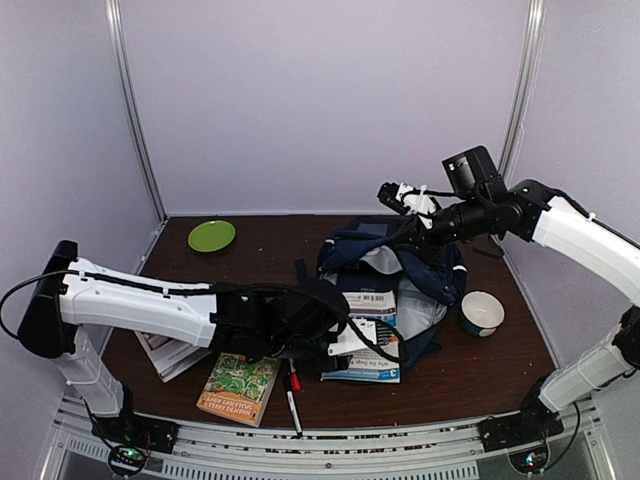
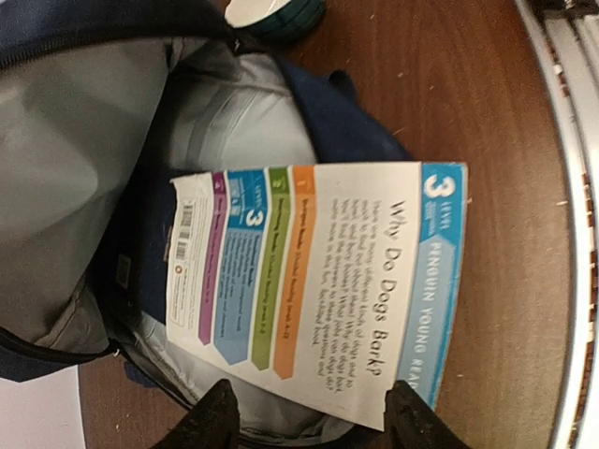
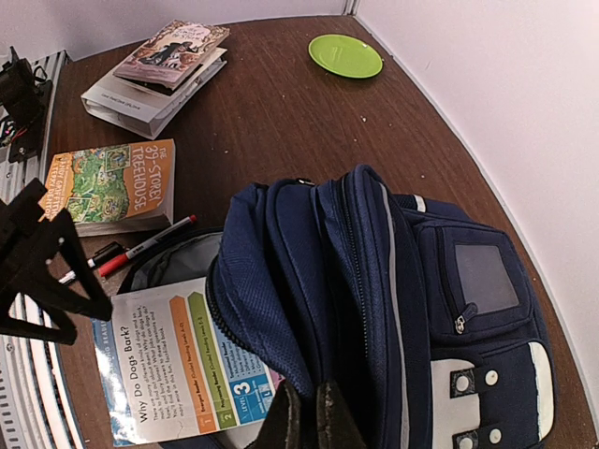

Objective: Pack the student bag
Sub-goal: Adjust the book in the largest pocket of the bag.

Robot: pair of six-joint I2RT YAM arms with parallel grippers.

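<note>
1. The student bag [image 1: 445, 285] lay right of centre on the table [image 1: 270, 245], its mouth facing the arms. A white-and-teal cup [image 1: 482, 312] stood just beside it and a green plate [image 1: 211, 235] sat well apart at the far left.
2. The right gripper [image 3: 314, 412] was pinched tight on the bag's upper lip, holding the opening up so the pale grey lining showed.
3. The left gripper [image 2: 314, 421] had its fingers standing apart at the near edge of a paperback [image 2: 309, 281]. They did not appear to clamp it. The book lay partly inside the mouth, with its top end out over the table.
4. Likely trouble: a push from spread fingers could skate over the glossy cover, or drive a leading corner into the lining so the book buckled rather than slid. If the pinched fabric slipped free, the flap would probably drop onto the book and shut the gap.
5. Legible on the back cover: "Why Do Dogs Bark?", "PENGUIN YOUNG READ…" cut off at the edge, and "LEVEL 3", plus a barcode. The smaller print was too fine to read.
6. A second book [image 3: 112, 187] near the rail appeared to read "39-Storey Treehouse", with a red pen [image 3: 145, 245] beside it.
</note>
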